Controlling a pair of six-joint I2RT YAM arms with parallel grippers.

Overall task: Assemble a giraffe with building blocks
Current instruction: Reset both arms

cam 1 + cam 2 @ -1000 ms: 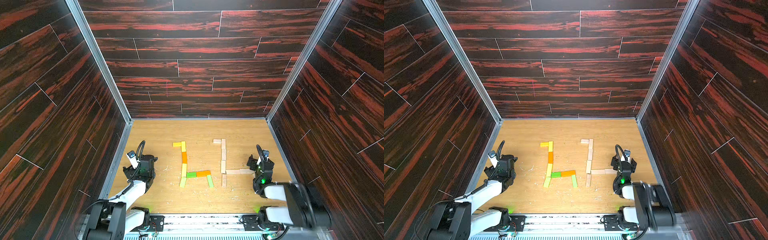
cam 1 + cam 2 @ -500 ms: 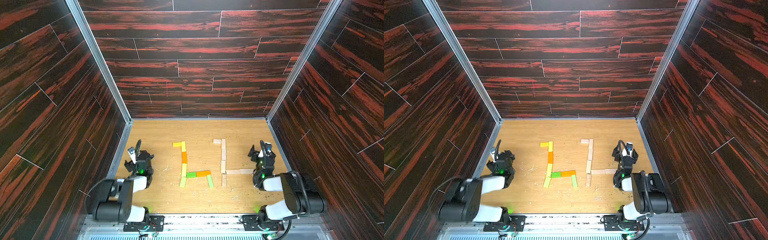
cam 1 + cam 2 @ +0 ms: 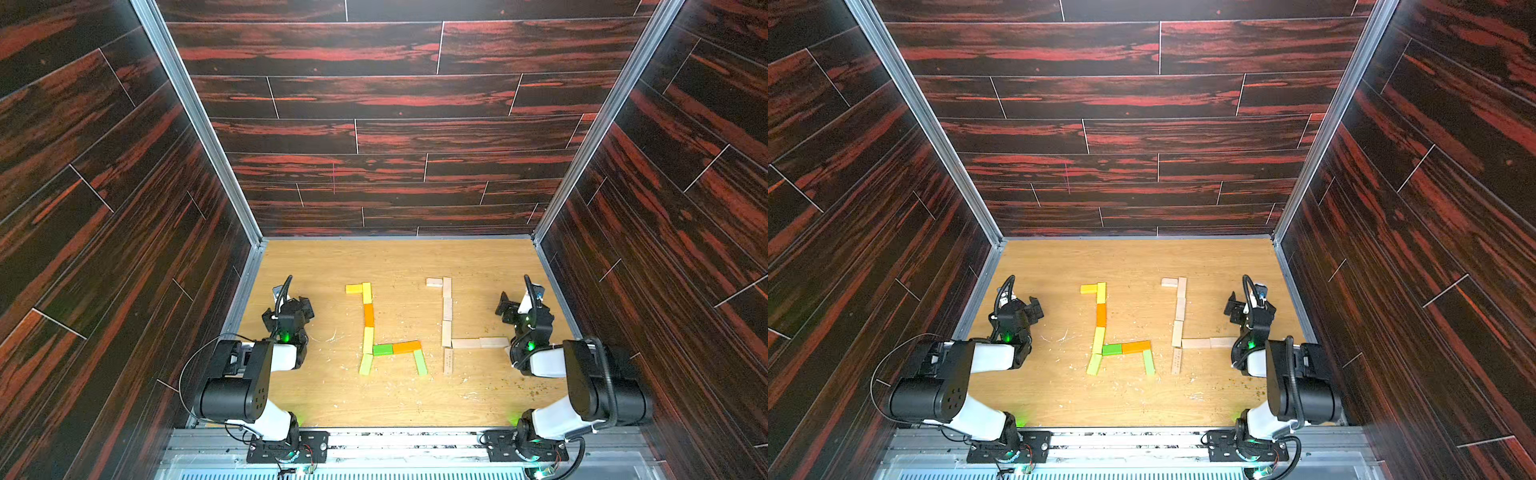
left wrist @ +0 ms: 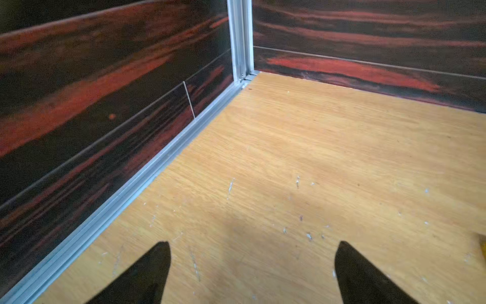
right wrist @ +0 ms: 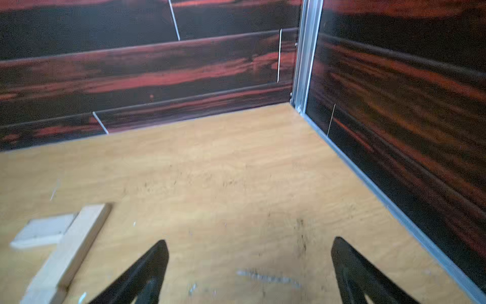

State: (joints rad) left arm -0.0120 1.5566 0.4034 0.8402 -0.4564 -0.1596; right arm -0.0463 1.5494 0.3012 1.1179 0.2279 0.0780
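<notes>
Both arms sit low at the table (image 3: 395, 399) edges. Left hand (image 4: 252, 244) gapes wide, nothing in it, and right hand (image 5: 251, 240) is the same, empty. The building blocks lie flat mid-table: coloured giraffe (image 3: 369, 315) looks complete, plain giraffe (image 3: 446, 309) at its three o'clock. That one's rear-leg spot, at five o'clock of its neck, is hidden behind the right arm, so I can't call it finished. Its body plank (image 3: 494, 342) ends just beside that arm. I'd say lift clear, no sideways sweep.
</notes>
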